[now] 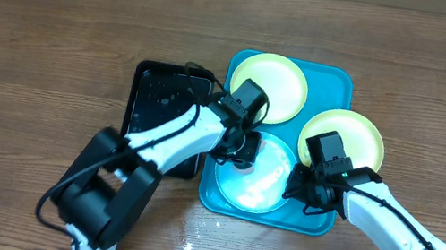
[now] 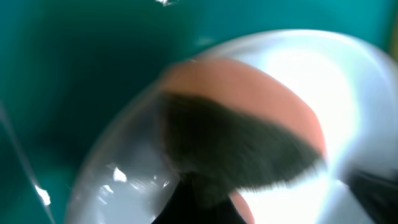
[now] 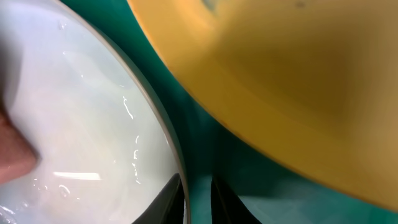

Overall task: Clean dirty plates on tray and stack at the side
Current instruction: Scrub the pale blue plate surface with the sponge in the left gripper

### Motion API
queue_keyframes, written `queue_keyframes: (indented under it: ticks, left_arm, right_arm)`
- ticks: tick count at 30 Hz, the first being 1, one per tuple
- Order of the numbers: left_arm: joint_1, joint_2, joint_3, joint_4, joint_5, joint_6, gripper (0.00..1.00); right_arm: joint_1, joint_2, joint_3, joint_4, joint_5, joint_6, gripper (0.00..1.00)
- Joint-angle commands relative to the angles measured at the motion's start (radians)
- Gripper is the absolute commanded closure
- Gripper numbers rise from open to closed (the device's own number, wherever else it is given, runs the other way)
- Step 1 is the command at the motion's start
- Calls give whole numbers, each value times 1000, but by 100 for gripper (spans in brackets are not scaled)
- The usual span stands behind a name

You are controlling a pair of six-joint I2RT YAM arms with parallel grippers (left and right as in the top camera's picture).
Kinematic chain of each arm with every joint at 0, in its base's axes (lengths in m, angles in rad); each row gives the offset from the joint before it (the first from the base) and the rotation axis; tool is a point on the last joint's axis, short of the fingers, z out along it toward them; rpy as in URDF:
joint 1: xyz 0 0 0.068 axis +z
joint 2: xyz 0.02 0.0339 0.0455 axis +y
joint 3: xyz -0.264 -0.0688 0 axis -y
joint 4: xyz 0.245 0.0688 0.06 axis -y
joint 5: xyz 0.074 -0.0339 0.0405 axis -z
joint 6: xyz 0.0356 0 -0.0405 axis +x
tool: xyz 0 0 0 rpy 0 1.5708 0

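The turquoise tray (image 1: 339, 81) holds three plates. One plate (image 1: 268, 84) lies at the back, one (image 1: 351, 133) at the right, and a wet, glossy one (image 1: 263, 186) at the front. My left gripper (image 1: 237, 150) is shut on a pink sponge with a dark scrub side (image 2: 249, 99) and presses it on the front plate (image 2: 348, 81). My right gripper (image 1: 299, 188) is partly open around that plate's right rim (image 3: 81, 124), one finger inside and one outside (image 3: 198, 199). The right plate's yellow rim lies beside it.
A smaller black tray (image 1: 155, 96) lies left of the turquoise tray, under my left arm. Water drops (image 1: 189, 248) glisten on the wooden table in front of the tray.
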Motion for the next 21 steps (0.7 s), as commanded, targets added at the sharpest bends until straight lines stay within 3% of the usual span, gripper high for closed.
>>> queue_keyframes:
  ticks: [1, 4, 9, 12, 15, 18, 21]
  left_arm:
    - [35, 55, 16, -27, -23, -43, 96]
    - [51, 60, 51, -90, -78, -43, 96]
    - [55, 60, 146, -250, -307, -40, 96]
    - [53, 60, 207, -309, -348, -17, 96]
    - [53, 59, 288, -393, -301, -2, 96]
    - [58, 58, 405, -526, -125, 32, 96]
    - [67, 53, 490, -628, -90, 33, 96]
  right_arm:
    - [-5, 6, 1, -7, 10, 1, 83]
    - [-5, 6, 1, -7, 10, 1, 83]
    - [-5, 6, 1, -7, 10, 1, 83]
    - [-5, 6, 1, -7, 10, 1, 83]
    - [-5, 6, 1, -7, 10, 1, 83]
    - [-5, 6, 1, -11, 10, 1, 83]
    - [-5, 6, 1, -14, 10, 1, 83]
